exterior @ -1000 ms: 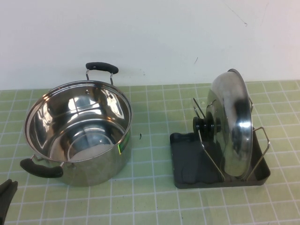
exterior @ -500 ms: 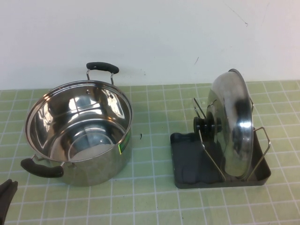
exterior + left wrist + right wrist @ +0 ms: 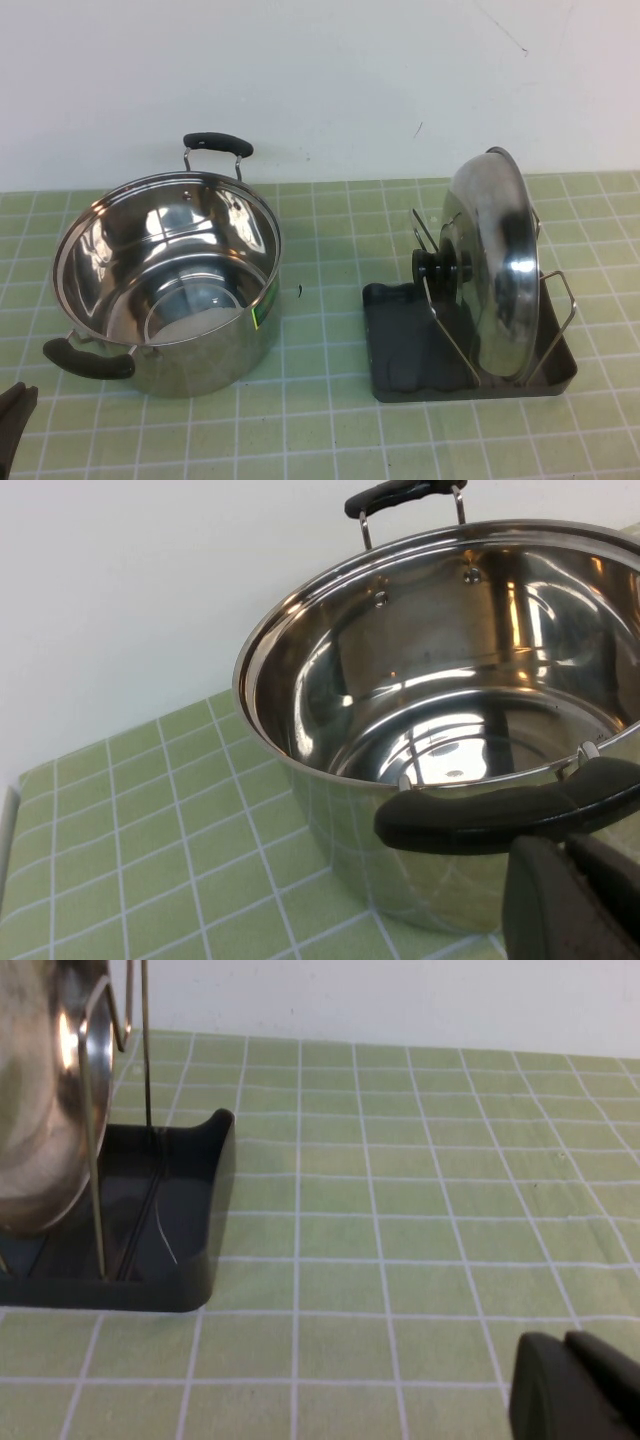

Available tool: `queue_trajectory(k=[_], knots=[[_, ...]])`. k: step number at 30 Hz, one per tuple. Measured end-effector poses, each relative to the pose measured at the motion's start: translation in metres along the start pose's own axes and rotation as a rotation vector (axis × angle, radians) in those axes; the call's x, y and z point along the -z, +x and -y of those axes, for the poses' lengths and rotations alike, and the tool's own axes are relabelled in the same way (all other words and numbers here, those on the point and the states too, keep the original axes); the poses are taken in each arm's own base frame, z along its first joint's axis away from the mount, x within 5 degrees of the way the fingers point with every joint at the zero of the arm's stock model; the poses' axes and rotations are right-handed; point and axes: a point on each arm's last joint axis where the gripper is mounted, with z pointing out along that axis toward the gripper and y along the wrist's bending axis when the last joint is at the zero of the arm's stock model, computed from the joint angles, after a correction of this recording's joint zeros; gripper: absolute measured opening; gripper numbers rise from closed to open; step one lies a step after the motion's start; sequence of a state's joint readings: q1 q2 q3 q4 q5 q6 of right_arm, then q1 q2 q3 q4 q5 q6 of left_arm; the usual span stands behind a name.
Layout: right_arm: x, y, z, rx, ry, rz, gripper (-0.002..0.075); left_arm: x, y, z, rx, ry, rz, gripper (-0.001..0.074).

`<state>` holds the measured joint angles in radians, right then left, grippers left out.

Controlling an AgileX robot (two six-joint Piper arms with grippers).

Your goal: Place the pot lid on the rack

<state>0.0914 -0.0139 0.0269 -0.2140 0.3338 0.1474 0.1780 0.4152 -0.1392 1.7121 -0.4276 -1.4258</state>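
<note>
The shiny steel pot lid [image 3: 492,262] stands on edge in the dark grey rack [image 3: 410,350] on the right, held between its wire loops, black knob [image 3: 442,268] facing the pot. It also shows in the right wrist view [image 3: 40,1090] in the rack [image 3: 170,1250]. My left gripper [image 3: 12,412] is shut and empty at the front left corner, just in front of the pot's near handle [image 3: 500,812]. My right gripper [image 3: 575,1385] is shut and empty, low over the table to the right of the rack; it is out of the high view.
A large steel pot [image 3: 165,280] with two black handles stands empty at the left. The green tiled table [image 3: 320,420] ends at a white wall behind. Bare tiles lie between pot and rack and right of the rack [image 3: 420,1210].
</note>
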Motion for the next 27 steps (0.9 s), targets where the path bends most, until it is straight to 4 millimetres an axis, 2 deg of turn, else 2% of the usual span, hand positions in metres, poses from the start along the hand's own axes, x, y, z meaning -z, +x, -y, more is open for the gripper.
queue_trajectory(k=[18, 23, 27], knots=[[0.000, 0.000, 0.000, 0.004, 0.003, -0.006, -0.0001, 0.000, 0.000, 0.000, 0.002, 0.000, 0.000, -0.0001], [0.000, 0.000, 0.000, 0.004, 0.003, -0.006, -0.0001, 0.000, -0.001, 0.006, -0.014, 0.065, 0.014, -0.0001], [0.000, 0.000, 0.000, 0.004, 0.003, -0.006, -0.0001, 0.002, -0.002, 0.011, 0.095, 0.090, 0.069, -0.0001]])
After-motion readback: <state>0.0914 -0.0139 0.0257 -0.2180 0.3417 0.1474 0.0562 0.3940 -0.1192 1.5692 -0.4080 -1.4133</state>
